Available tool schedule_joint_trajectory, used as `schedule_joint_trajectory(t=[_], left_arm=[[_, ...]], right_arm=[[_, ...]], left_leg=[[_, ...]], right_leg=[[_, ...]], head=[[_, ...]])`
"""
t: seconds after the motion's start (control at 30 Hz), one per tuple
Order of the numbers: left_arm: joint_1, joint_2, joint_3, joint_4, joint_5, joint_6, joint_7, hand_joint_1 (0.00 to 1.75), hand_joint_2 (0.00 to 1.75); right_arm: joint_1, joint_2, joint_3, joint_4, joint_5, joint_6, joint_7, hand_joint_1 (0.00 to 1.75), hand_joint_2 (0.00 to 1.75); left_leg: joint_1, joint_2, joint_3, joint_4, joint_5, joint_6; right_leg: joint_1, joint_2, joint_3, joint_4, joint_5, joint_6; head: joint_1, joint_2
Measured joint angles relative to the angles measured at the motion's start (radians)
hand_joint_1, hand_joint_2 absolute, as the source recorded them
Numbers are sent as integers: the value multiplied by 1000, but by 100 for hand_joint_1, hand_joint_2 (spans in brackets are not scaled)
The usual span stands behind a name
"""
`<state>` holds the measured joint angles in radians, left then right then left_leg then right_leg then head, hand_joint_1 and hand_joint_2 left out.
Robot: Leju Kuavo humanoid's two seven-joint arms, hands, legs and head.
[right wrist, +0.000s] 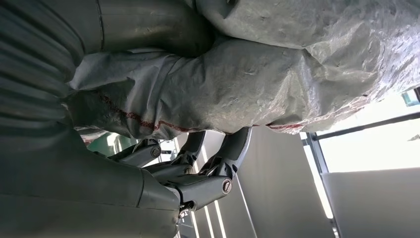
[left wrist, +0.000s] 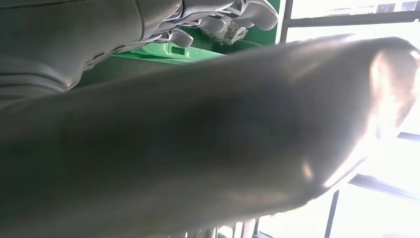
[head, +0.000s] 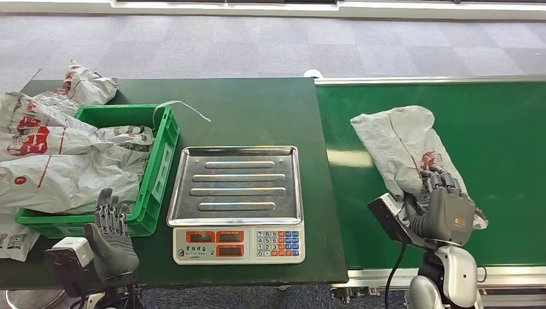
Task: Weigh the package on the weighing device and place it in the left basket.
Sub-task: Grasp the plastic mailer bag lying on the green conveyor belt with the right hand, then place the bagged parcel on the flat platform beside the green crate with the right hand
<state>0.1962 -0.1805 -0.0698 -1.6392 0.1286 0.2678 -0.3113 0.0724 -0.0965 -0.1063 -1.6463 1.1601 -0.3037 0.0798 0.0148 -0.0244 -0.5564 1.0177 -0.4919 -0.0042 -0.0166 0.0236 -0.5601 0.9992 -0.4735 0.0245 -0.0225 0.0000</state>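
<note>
A crumpled grey package point(head: 402, 145) with red print is held up above the green conveyor belt point(head: 502, 161) to the right. My right hand point(head: 447, 209) grips its near end. In the right wrist view the package point(right wrist: 257, 84) sits between the thick thumb and the dark fingers point(right wrist: 218, 168) curled against it. The weighing device point(head: 238, 243) stands mid-table with a bare steel tray point(head: 235, 183). The green basket point(head: 164, 148) on the left holds several packages. My left hand point(head: 112, 238) hovers by the basket's near corner, fingers apart and holding nothing; the left wrist view shows the hand point(left wrist: 198, 148) near the basket point(left wrist: 168, 52).
More grey packages point(head: 84, 84) spill over the basket's far and left sides onto the dark green table point(head: 257, 109). A white strip point(head: 183, 106) lies at the basket's far right corner. A metal rail point(head: 425, 80) edges the far side of the belt.
</note>
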Motion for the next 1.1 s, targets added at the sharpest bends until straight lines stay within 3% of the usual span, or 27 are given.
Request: schedule_joint_trajectory(t=[0.13, 0.47, 0.63, 0.87, 1.1], left_arm=[[0, -1, 0, 0, 1, 0, -2, 0, 0], [-17, 4, 0, 23, 22, -10, -18, 0, 0], [-66, 10, -11, 61, 39, -24, -26, 0, 0], [-111, 18, -37, 101, 56, -24, -36, 0, 0], [-145, 22, -50, 125, 70, -16, -44, 0, 0]], right_arm=[[3, -11, -1, -12, 6, -25, -5, 175, 175], [-24, -99, -3, -47, 59, -71, -3, 175, 175], [-179, -108, 93, 21, 34, -35, -94, 175, 175], [-514, -16, 409, 296, -97, -24, -148, 175, 175], [-582, 118, 589, 429, -243, -30, -202, 175, 175]], left_leg=[[0, 0, 0, 0, 0, 0], [0, 0, -1, 0, 0, 0], [0, 5, -9, 0, 1, -1], [0, 4, -6, 0, 10, -6], [2, 1, -9, -1, 10, -7]], right_leg=[[0, 0, 0, 0, 0, 0], [0, 0, 0, 0, 0, 0], [0, 5, -2, 2, 2, -1], [1, 7, -11, 6, 8, -4], [3, 4, -13, 7, 8, -5]], head=[[0, 0], [0, 0], [0, 0], [0, 0], [0, 0]])
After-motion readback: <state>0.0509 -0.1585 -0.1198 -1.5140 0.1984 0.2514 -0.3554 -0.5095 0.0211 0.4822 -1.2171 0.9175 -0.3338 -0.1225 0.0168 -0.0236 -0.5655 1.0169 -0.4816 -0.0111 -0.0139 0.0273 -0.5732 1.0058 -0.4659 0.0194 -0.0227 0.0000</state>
